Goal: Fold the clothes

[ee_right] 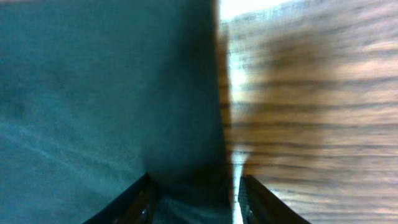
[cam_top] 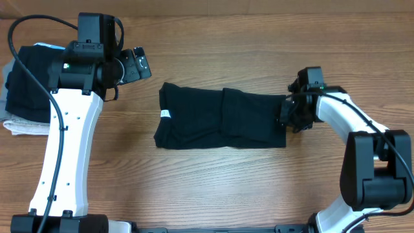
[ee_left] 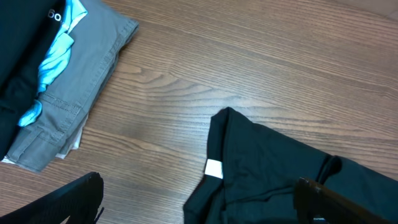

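Overhead, the black T-shirt [cam_top: 220, 120] is laid partly folded on the tabletop [cam_top: 259, 194], its right edge straddled by the right gripper [cam_top: 283, 116], pinch not discernible, while the left gripper [cam_top: 139, 63] is parked wide open.

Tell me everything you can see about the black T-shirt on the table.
The black T-shirt looks like soft, matte fabric, folded into a long rectangle lying flat across the middle of the wooden table. A small white label shows at its left end; a fold line crosses near the middle. The right claw straddles its right edge; whether it grips is unclear.
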{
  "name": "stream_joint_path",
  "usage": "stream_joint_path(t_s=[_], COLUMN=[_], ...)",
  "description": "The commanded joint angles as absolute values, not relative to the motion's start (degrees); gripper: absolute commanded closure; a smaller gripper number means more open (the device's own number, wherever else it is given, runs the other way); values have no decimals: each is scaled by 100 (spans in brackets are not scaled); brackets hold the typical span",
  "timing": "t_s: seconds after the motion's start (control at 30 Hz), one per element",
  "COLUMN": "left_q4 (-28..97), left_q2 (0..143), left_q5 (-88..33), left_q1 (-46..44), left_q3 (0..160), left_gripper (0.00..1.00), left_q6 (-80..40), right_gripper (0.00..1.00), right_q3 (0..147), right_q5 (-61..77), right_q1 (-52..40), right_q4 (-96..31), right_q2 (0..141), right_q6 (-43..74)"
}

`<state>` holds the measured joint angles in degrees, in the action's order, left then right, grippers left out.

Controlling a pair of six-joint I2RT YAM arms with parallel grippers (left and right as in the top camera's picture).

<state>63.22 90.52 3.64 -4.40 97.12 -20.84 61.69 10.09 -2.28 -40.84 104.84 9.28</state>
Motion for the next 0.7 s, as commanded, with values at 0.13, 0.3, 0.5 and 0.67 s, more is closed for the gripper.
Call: stream_joint_path(t_s=[0.13,0.3,0.5,0.67], left_q4=[6322,6322,6320,6322], left_q2=[9070,9067,9070,9070], left_q5=[353,353,353,353], left_q1=[-447,-447,-447,-447], left_q3=[9712,9712,9712,9712], left_gripper=[0,0,0,0], left_q6=[-2056,-2056,-2056,-2056], right_gripper=[96,96,96,96], right_q3=[6123,7072,8663,9861], right_q5=[1011,1009,954,1286], right_q1=[-86,563,1437,1673], right_q4=[-4110,-5190,-6834,-7940], right_q2=[10357,10344,10344,10337], right_q6=[939,906,873,869])
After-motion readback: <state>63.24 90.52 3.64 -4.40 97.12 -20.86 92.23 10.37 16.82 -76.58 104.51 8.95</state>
